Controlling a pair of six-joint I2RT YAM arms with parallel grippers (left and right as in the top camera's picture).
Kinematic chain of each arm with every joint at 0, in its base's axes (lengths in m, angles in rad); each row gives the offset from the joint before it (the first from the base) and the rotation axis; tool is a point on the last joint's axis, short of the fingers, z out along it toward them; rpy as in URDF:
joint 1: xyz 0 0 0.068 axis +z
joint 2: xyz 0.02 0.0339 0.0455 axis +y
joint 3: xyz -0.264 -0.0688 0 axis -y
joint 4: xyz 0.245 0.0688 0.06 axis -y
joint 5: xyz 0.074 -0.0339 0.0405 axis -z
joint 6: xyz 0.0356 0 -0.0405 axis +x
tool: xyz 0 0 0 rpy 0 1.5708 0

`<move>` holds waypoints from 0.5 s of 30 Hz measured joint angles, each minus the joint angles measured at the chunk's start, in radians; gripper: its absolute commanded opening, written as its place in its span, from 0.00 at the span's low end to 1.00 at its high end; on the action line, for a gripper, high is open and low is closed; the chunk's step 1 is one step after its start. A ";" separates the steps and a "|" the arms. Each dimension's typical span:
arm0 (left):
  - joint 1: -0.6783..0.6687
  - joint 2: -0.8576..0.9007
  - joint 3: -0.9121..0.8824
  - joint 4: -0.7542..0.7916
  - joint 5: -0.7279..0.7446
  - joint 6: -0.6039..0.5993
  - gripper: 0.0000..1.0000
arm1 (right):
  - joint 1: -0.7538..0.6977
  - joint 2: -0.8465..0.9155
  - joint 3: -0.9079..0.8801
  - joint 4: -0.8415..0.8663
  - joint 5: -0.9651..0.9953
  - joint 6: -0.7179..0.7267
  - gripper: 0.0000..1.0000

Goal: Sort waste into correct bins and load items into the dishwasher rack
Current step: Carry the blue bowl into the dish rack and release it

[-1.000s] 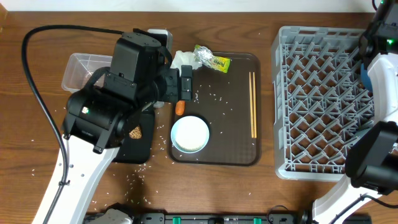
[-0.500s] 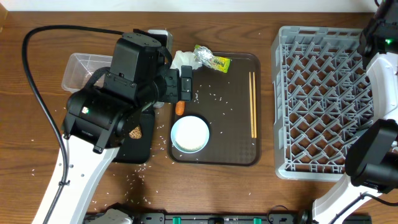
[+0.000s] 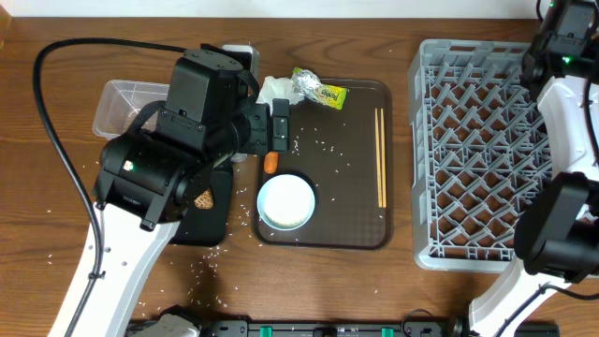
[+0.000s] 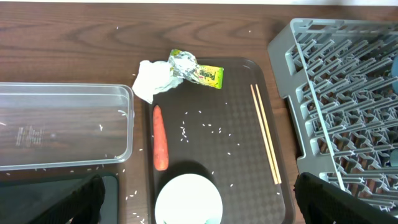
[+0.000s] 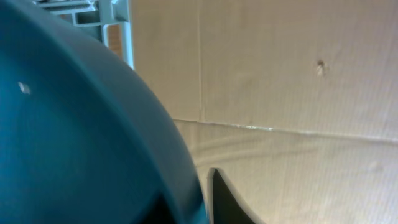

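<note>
My left gripper (image 3: 271,131) (image 4: 205,205) hangs wide open and empty above the brown serving tray, slanting toward the white bowl (image 3: 286,201) (image 4: 188,200). An orange carrot (image 3: 271,162) (image 4: 160,137) lies beside the bowl. The tissue (image 3: 274,89) (image 4: 152,78) and wrapper (image 3: 318,89) (image 4: 196,68) lie at the tray's far edge, the chopsticks (image 3: 381,157) (image 4: 265,134) on its right. A brown lump (image 3: 202,198) lies in the black tray (image 3: 211,220). The right arm (image 3: 562,42) is at the dishwasher rack's (image 3: 477,150) far right corner. The dark blue plate (image 5: 74,124) fills the right wrist view, its rim against one finger (image 5: 225,202).
The clear tub (image 3: 122,103) (image 4: 62,127) stands left of the brown serving tray (image 3: 346,206), partly under my left arm. Rice grains are scattered on the tray and the wooden table. A pale cardboard wall (image 5: 298,93) rises behind the rack.
The right arm has moved left, in over the rack. The blue plate edge seen earlier at the rack's right side no longer shows from overhead. The left arm has not moved.
</note>
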 measured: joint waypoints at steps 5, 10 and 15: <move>0.000 0.000 0.000 -0.003 0.000 0.000 0.98 | 0.021 0.009 0.000 0.008 -0.010 0.033 0.41; 0.000 0.000 0.000 -0.004 0.000 0.000 0.98 | 0.055 0.008 0.000 -0.052 -0.069 0.098 0.56; 0.000 0.000 0.000 -0.007 0.000 0.008 0.98 | 0.105 -0.023 0.000 -0.181 -0.260 0.235 0.65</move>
